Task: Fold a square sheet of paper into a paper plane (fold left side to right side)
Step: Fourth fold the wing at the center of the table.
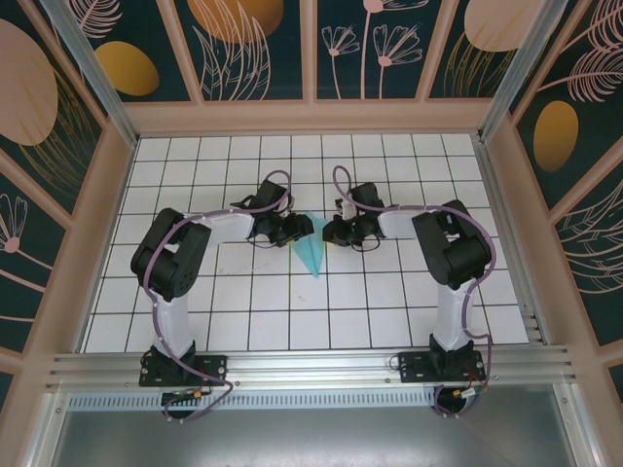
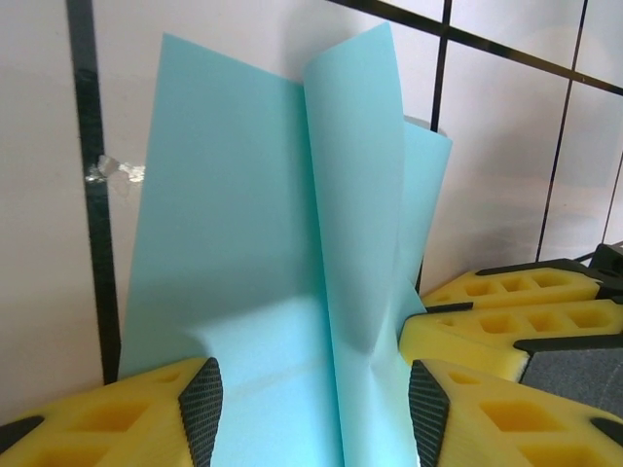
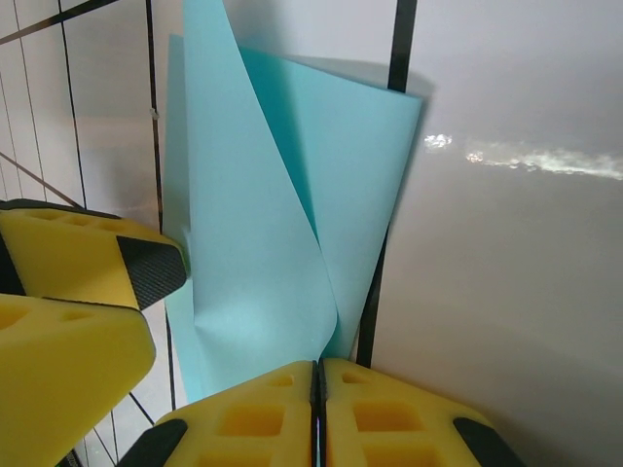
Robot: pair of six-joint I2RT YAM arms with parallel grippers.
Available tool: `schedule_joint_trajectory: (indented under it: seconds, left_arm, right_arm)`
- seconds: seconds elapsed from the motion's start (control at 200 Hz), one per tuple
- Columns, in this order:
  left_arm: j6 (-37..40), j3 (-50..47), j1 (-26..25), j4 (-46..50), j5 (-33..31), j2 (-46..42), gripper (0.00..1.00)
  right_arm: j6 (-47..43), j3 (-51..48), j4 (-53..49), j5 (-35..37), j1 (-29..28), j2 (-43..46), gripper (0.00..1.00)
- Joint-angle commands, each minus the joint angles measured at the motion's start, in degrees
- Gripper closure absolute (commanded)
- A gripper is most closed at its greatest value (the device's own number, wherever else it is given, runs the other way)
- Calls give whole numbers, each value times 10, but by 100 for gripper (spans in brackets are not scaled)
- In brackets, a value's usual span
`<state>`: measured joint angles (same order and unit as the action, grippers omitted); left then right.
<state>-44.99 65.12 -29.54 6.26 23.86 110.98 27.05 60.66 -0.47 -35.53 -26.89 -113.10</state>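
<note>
- The paper [image 1: 313, 255] is in the middle of the surface [image 1: 253, 292], between the two grippers. It is half folded and stands up with its layers loose rather than flat.
- The right gripper [image 3: 316, 375] is clenched, its pads pressed together on what looks like the paper's lower edge. That is only a narrow bite, so a sideways pull could tear the thin sheet there or slide it free.
- The left gripper [image 2: 313, 404] is released, jaws wide apart, with the paper lying between them. One pinch therefore holds the sheet on the table. If it slips, the fold opens.
- The upright flap [image 2: 355, 175] bows and shows a dimple close to the left gripper. Closing on it as it lies could set a stray crease off the centre line, and the fold would land crooked.
- The edges do not look matched. In the right wrist view one layer reaches further than the other, and pressing down now could lock in that offset.
- In the top view the two grippers are very near each other, almost touching. A move by either across the paper risks a knock against the other, which would jolt the sheet.
- The paper looks light and springy. Let go before a crease is pressed in, it would likely spring open.
</note>
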Motion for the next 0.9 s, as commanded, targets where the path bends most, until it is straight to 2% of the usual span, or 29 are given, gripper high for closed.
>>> schedule_joint_trajectory:
  seconds: [0.0,0.28,0.591,0.891]
  left_arm:
    - [11,19,1,24,-4,-35,44]
    - [-20,22,1,-37,70,-18,62]
    - [-32,43,0,-60,93,35,64]
    - [-22,36,0,-54,73,65,65]
  right_arm:
    - [-15,-3,-36,44,-11,-37,88]
    - [-14,-4,-34,46,-11,-38,88]
    - [-14,-3,-35,48,-13,-39,88]
    - [-15,0,-41,55,-14,-41,88]
